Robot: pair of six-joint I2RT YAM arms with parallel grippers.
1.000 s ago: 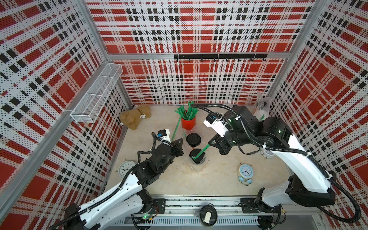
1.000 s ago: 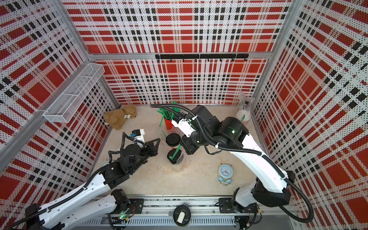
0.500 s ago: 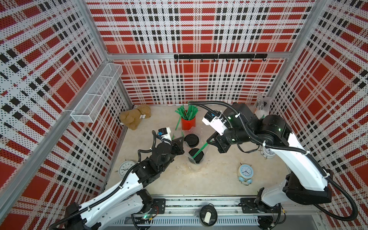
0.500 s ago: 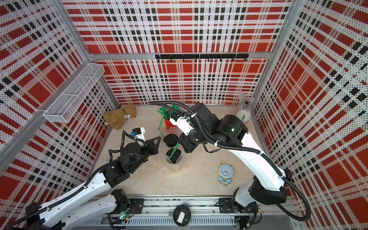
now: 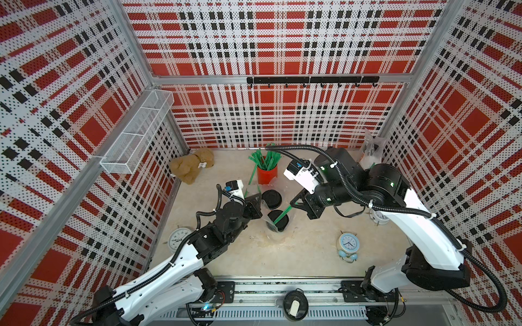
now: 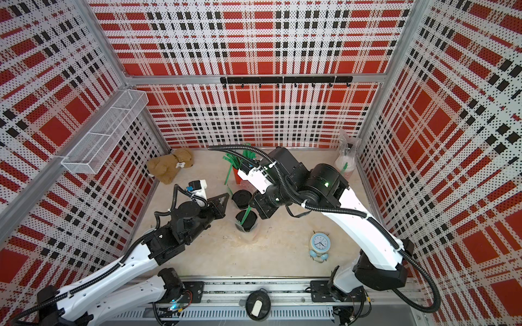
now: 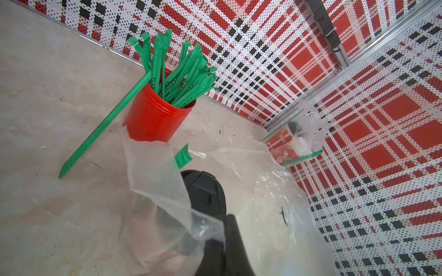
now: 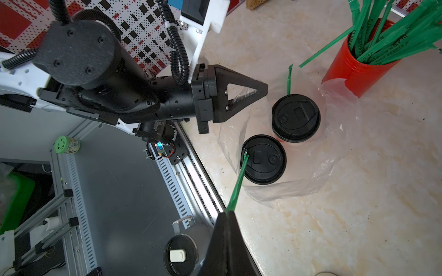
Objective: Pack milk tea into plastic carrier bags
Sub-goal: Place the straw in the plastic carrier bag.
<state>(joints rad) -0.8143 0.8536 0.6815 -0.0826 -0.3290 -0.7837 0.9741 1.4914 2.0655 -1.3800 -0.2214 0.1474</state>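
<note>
Two milk tea cups with black lids (image 5: 271, 199) (image 5: 278, 220) stand side by side inside a clear plastic carrier bag (image 8: 334, 143) at mid-table. My left gripper (image 7: 224, 219) is shut on that bag's thin edge (image 7: 153, 172), just left of the cups (image 5: 258, 199). My right gripper (image 8: 226, 212) is shut on a green straw (image 8: 238, 184). The straw's far tip rests at the rim of the nearer lid (image 8: 263, 159). A second carrier bag (image 7: 303, 133) with cups in it sits in the far right corner (image 5: 370, 149).
A red cylinder of green straws (image 5: 266, 172) stands behind the cups, one straw (image 7: 105, 126) leaning against it. A teddy bear (image 5: 192, 168) lies at the back left. Alarm clocks sit at front right (image 5: 348, 245) and front left (image 5: 178, 238). A wire basket (image 5: 138, 135) hangs on the left wall.
My right gripper has drifted slightly left with the straw, its tip staying at the nearer cup's lid. The left arm has barely moved.
</note>
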